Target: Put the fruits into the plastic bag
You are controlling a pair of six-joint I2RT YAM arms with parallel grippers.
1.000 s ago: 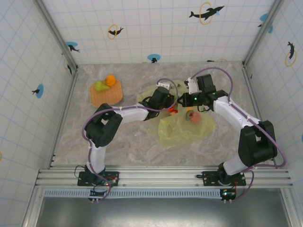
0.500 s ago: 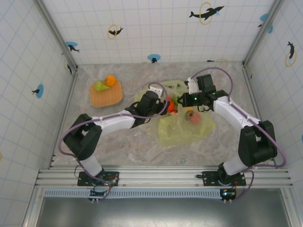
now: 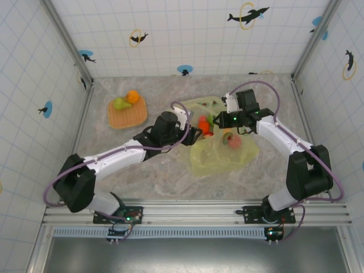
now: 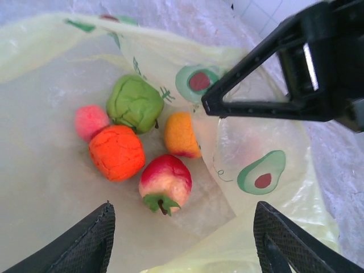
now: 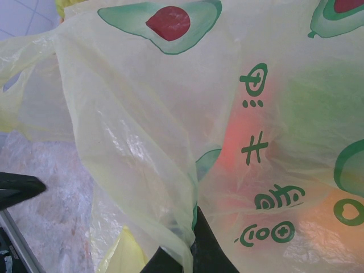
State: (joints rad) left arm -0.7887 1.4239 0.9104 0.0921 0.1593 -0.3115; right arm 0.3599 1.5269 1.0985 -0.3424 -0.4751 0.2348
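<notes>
The plastic bag (image 4: 267, 170) lies open, and several fruits rest inside it: a green one (image 4: 135, 103), a pink one (image 4: 91, 121), an orange one (image 4: 116, 152), a yellow-orange one (image 4: 181, 134) and a red apple (image 4: 165, 181). My left gripper (image 4: 185, 244) hovers open and empty just outside the bag's mouth (image 3: 192, 133). My right gripper (image 5: 190, 256) is shut on a bunched edge of the bag (image 5: 170, 142) and holds it up (image 3: 218, 120). On the woven tray (image 3: 126, 115) sit a green pear (image 3: 118, 103) and an orange (image 3: 132, 96).
The bag (image 3: 222, 151) spreads over the middle right of the marble tabletop. The right arm's black fingers (image 4: 267, 85) reach across the bag mouth in the left wrist view. Tiled walls enclose the table on three sides.
My left arm has drawn back to the left and toward the near edge, out of the bag mouth, with its jaws apart. The right arm and the bag edge have stayed put.
</notes>
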